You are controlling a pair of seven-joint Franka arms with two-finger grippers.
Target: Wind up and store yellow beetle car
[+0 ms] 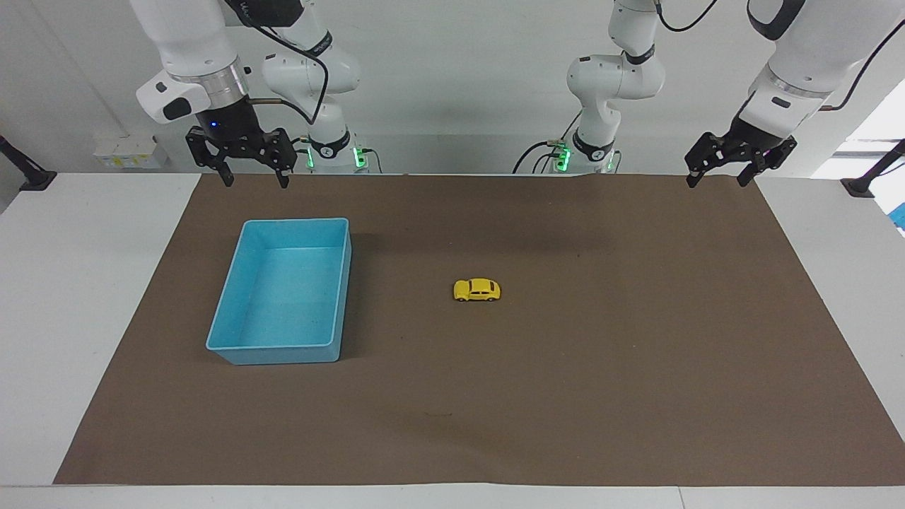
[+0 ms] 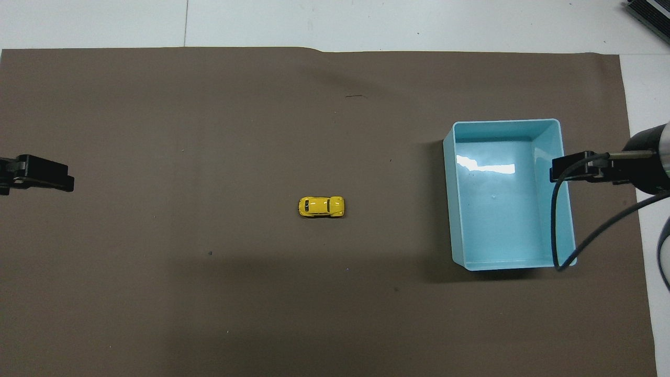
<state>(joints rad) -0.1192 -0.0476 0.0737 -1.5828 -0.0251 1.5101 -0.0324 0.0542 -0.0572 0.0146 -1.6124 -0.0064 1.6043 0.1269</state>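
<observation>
The yellow beetle car (image 1: 476, 290) (image 2: 321, 206) stands on its wheels near the middle of the brown mat (image 1: 636, 367), untouched. The blue bin (image 1: 283, 351) (image 2: 497, 220), with nothing in it, sits beside the car toward the right arm's end of the table. My right gripper (image 1: 256, 181) hangs open in the air over the blue bin, above the bin's end of the table. My left gripper (image 1: 716, 182) hangs open over the mat's side at the left arm's end. Neither gripper holds anything, and both are well away from the car.
The mat covers most of the white table (image 1: 85, 297). A black cable (image 2: 591, 230) from the right arm loops over the bin's corner in the overhead view. Black clamp mounts (image 1: 28, 177) stand at the table's ends.
</observation>
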